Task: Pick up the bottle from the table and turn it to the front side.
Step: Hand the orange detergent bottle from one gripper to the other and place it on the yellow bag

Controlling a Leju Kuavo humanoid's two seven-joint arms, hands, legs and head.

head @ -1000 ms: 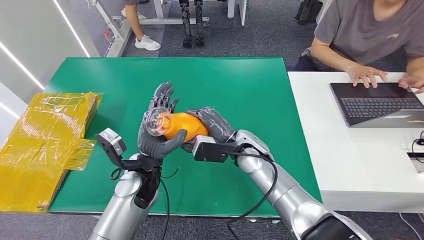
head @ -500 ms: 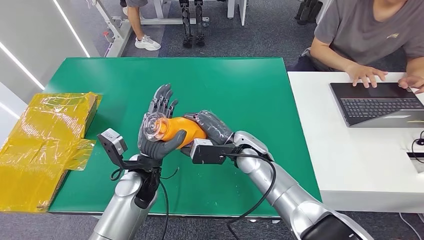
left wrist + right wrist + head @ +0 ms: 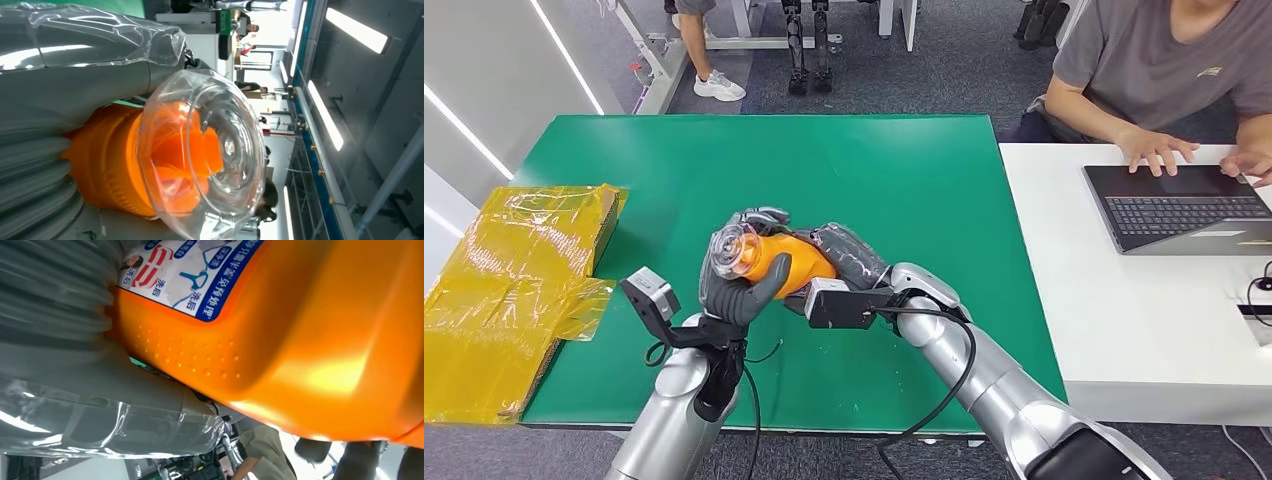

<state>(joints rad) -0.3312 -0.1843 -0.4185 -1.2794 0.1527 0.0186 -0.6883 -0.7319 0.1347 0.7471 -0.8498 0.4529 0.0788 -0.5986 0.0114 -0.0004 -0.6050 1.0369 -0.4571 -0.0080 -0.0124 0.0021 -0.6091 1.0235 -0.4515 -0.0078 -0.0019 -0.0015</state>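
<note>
Pickup is done: the orange bottle [image 3: 786, 260] is off the green table [image 3: 904, 200], lying roughly sideways in the air between both hands. The left hand [image 3: 736, 268] wraps the neck end, fingers [image 3: 759, 216] curled over the top and the thumb under it, so it grips the bottle just behind the clear cap [image 3: 729, 250]. In the left wrist view the clear cap [image 3: 207, 155] sticks out past the fingers, facing the camera. The right hand [image 3: 852, 255] closes around the base end, fingers over the body; it grips too. The right wrist view has a printed label [image 3: 190, 275] on the bottle [image 3: 310, 340] next to the grey thumb, partly covered by the hand.

The turn looks in progress, not finished: I can't tell from here whether the label side counts as front or which way it ends up facing. Left, by my read: finish rotating and confirm the front shows. With two hands on a slick plastic body, a slip during regrasp is the risk.

A person at the laptop [image 3: 1184, 205] sits well apart from the fingers; yellow wrapped packaging [image 3: 514, 280] lies beyond the left hand.
</note>
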